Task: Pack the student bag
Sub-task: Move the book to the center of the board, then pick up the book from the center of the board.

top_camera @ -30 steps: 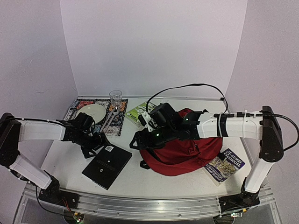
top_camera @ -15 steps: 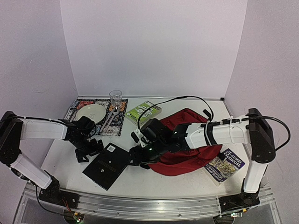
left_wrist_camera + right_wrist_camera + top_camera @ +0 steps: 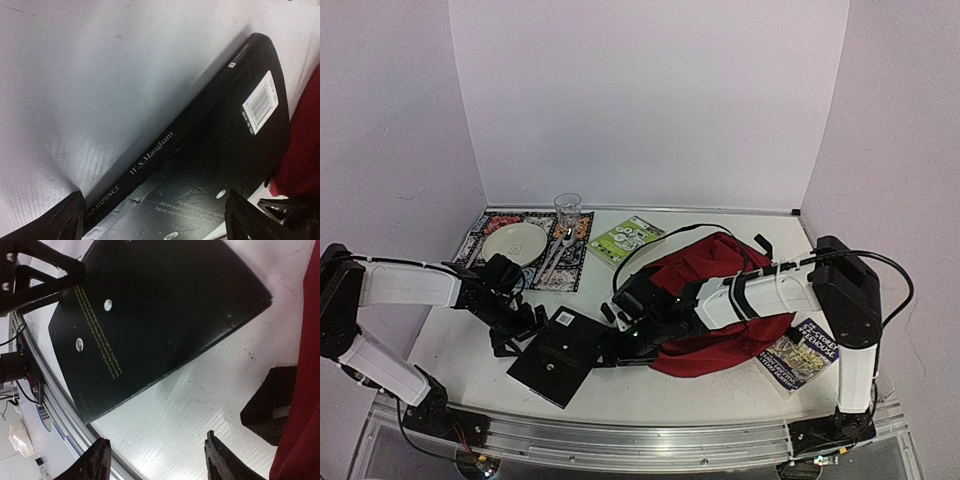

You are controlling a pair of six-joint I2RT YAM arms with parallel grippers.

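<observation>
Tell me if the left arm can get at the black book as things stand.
Probably yes. The left claw hangs open right at the spine edge of the book, with nothing seen between them. The bag lies beyond the far side, out of the way.

black book [image 3: 558,358] lies between left tool [image 3: 520,335] and right tool [image 3: 610,350]; student bag [image 3: 712,356] crowds the right.
</observation>
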